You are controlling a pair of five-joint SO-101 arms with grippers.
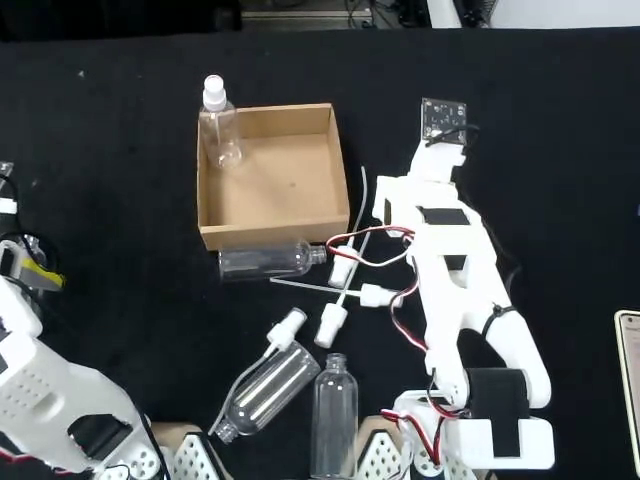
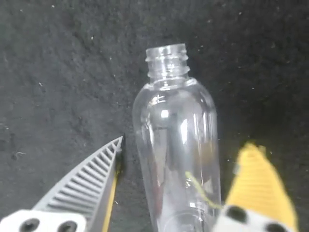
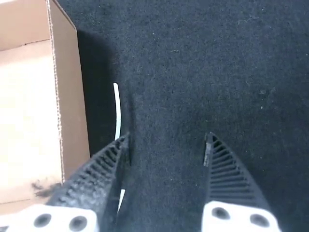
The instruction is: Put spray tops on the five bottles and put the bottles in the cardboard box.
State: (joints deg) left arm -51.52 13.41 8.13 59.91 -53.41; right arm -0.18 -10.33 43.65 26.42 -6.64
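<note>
My left jaws stood open astride the capless bottle [image 2: 176,145], its neck pointing straight away, while my right jaws gaped empty.

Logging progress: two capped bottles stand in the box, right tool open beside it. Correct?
Not quite. Only one capped bottle stands in the box, in a corner, as the high view shows. The rest holds: the right tool is open beside the box.

Blk cloth [image 1: 560,120], cables at back [image 1: 382,12]
</note>
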